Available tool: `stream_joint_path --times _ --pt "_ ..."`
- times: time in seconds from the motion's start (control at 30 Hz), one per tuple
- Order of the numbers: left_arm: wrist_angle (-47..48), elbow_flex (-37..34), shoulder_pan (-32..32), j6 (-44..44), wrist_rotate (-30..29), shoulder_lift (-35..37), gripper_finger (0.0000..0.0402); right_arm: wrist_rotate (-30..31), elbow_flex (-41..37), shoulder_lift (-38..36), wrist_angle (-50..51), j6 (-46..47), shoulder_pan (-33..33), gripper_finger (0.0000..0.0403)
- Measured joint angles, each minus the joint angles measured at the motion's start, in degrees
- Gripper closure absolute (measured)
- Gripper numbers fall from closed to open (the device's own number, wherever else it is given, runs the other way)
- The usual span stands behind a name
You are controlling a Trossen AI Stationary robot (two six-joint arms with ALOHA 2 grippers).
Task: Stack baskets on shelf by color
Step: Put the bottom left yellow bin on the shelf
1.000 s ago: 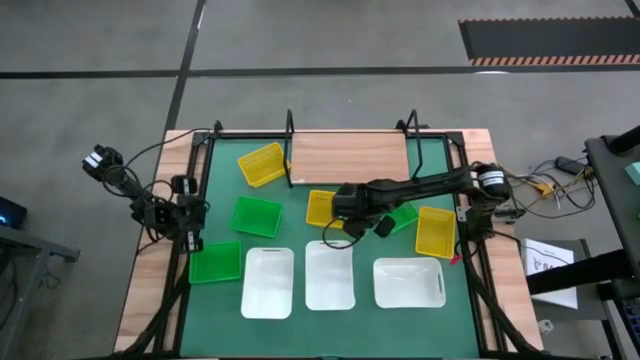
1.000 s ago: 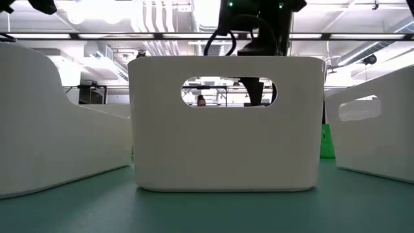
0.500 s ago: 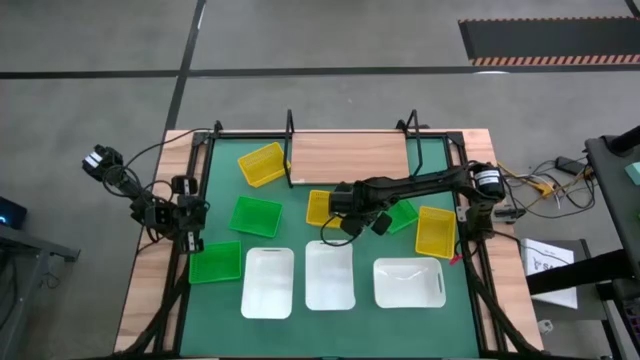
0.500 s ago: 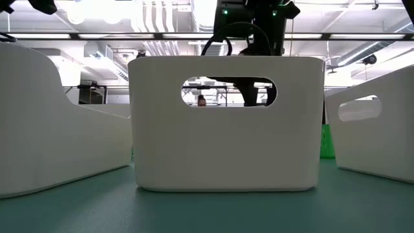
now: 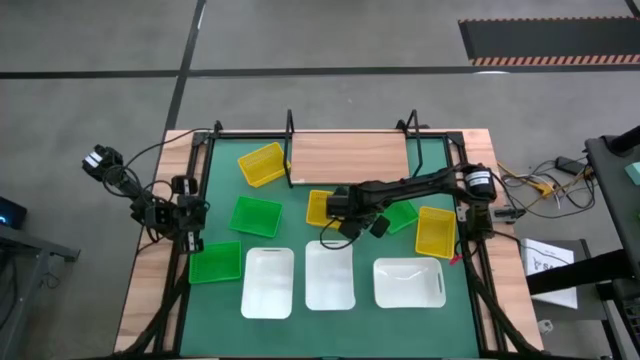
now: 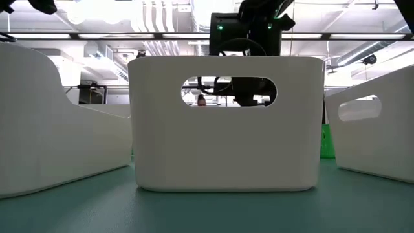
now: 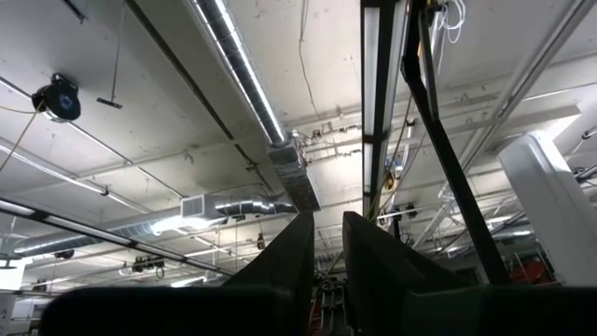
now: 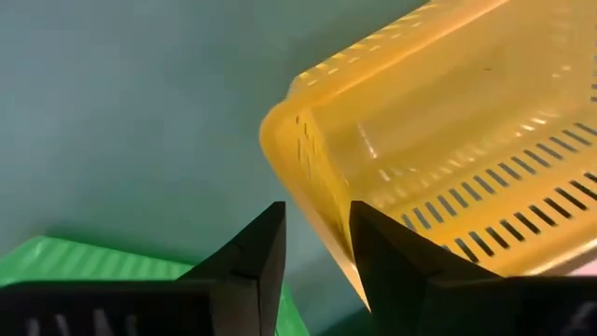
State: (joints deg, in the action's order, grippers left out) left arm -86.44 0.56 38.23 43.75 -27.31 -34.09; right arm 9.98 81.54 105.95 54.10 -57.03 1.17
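Note:
The wooden shelf [image 5: 348,157] stands at the table's far edge. Three yellow baskets [image 5: 262,164] [image 5: 322,207] [image 5: 435,230], three green ones [image 5: 255,216] [image 5: 214,262] [image 5: 403,215] and three white ones [image 5: 268,282] [image 5: 330,275] [image 5: 409,283] sit on their bottoms on the green mat. My right gripper [image 5: 336,206] is open, low over the middle yellow basket [image 8: 448,140], its fingers on either side of one wall near a corner [image 8: 312,219]. My left gripper [image 5: 186,218] waits at the table's left edge, pointing up at the ceiling, fingers slightly open. My right gripper comes at the middle yellow basket from above, one finger [image 8: 252,266] outside its wall and one [image 8: 396,257] inside, close to a corner. The basket sits flat on the mat. Whether the fingers touch the wall I cannot tell.
A green basket's edge [image 8: 84,266] shows just beside my right fingers. The white baskets [image 6: 226,123] line the near side of the mat. The shelf's black posts [image 5: 290,125] [image 5: 411,122] rise at its far corners. Bare mat lies to the right of the shelf [image 5: 430,165].
My right gripper has gone down and a little toward the table's left edge, onto the middle yellow basket's wall. No basket has moved.

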Motion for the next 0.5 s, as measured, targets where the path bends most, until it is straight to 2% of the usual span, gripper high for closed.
stream_joint_path --times 0.23,0.5 --pt "-0.03 0.00 0.00 0.00 0.02 0.00 0.0357 -0.13 -0.07 0.02 -0.10 -1.07 0.00 0.0326" --pt "-0.01 0.00 0.00 0.00 0.02 0.00 0.0357 -2.08 0.70 -0.26 0.01 -0.84 -0.02 0.0388"
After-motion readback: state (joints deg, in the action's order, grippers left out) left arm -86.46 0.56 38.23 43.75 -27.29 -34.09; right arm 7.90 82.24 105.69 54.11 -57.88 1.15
